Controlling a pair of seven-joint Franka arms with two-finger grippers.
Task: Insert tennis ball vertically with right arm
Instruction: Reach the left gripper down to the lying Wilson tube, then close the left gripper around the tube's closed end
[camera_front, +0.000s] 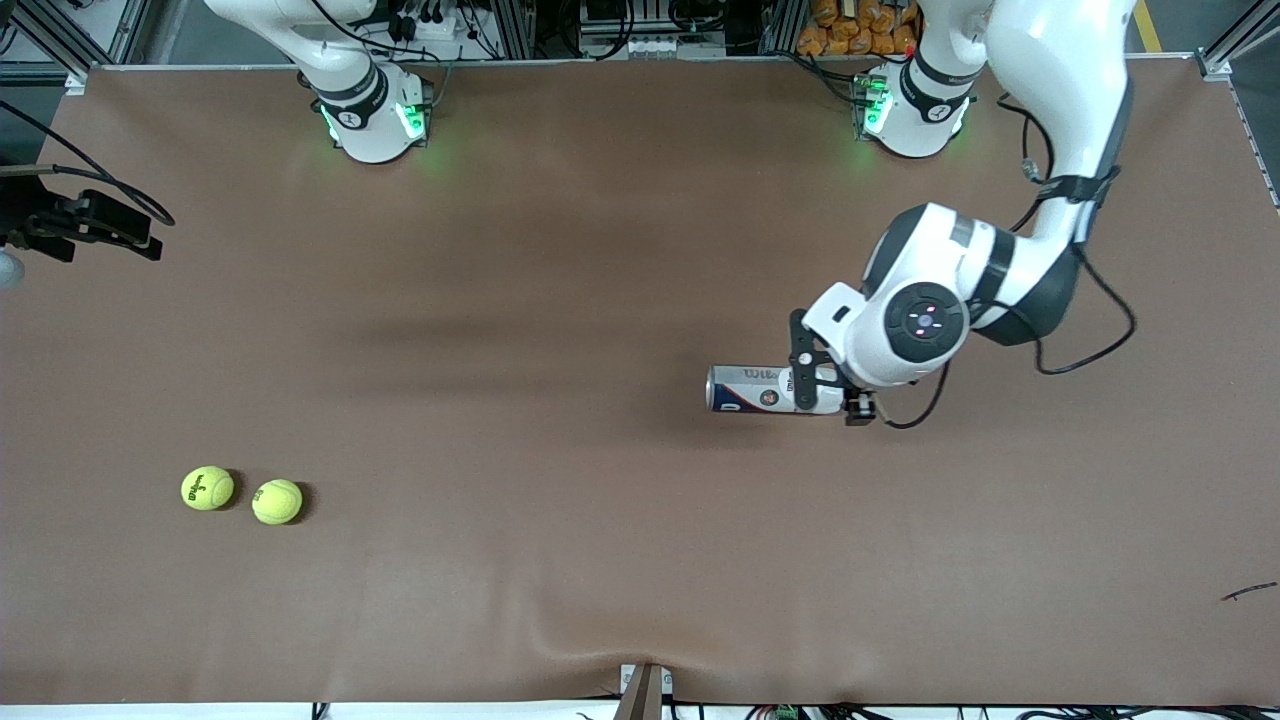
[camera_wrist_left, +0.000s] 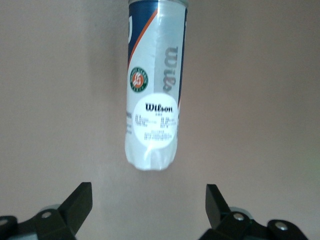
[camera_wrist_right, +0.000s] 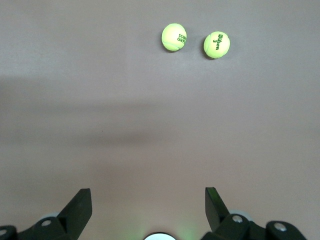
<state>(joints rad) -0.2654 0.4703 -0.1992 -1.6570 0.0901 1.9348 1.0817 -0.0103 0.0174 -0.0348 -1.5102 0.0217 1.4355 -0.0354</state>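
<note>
Now we see two tennis balls (camera_front: 207, 488) (camera_front: 277, 501) on table (camera_front: 560, 300), near each other at right arm's end, both nearer to front camera than can (camera_front: 765, 389). Can lies on its side under left gripper (camera_front: 820, 385), fingers spread. Right gripper (camera_wrist_right: 148, 210) spread too, empty, over bare table. Ball looks light, fuzzy, slightly springy; we think pinch across middle.

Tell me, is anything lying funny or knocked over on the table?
Yes. The tennis ball can is lying on its side on the brown table, not standing up. The left claw, open, hangs over it. Two tennis balls sit loose toward the right arm's end. Nothing looks spilled or broken.
</note>
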